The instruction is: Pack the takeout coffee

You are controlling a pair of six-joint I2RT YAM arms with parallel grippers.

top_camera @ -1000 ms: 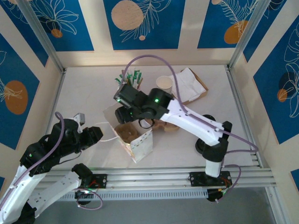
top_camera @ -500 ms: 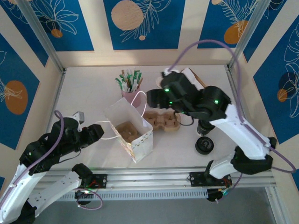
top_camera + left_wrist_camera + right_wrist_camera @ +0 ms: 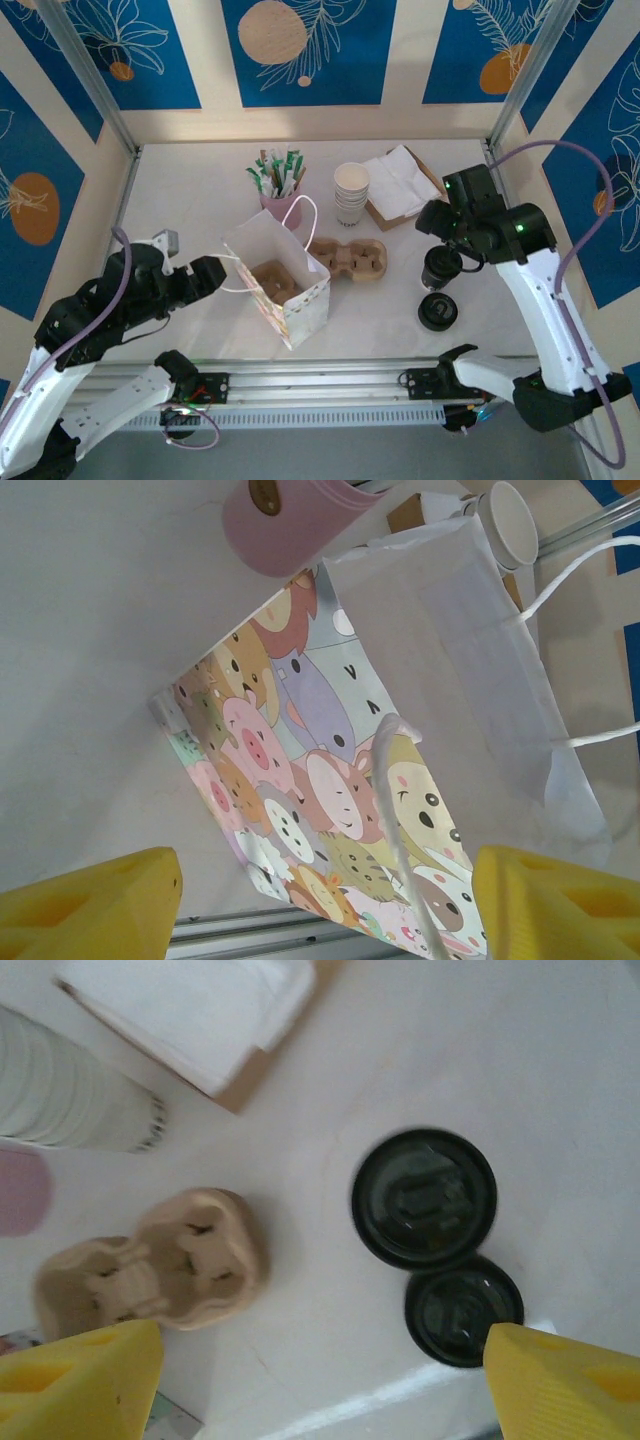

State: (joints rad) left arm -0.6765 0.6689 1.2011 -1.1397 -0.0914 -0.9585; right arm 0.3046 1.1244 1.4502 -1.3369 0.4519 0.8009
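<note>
Okay, cartoon-animal paper bag (image 3: 305, 310) stands open with a cup carrier (image 3: 272, 278) inside. My left claw (image 3: 320, 910) is spread wide, empty, facing the bag's side. Second pulp carrier (image 3: 350, 262) lies just right of the bag. My right claw (image 3: 320, 1380) is wide, empty, above the lidded coffee cup (image 3: 424, 1197), with a loose black lid (image 3: 463, 1309) beside it.

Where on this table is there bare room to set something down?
The far-left corner, between the left wall and the pink cup, is bare. So is the near strip between the paper bag and the loose black lid. The middle-right is crowded: cup carrier, cup stack, napkins, coffee cup.
</note>
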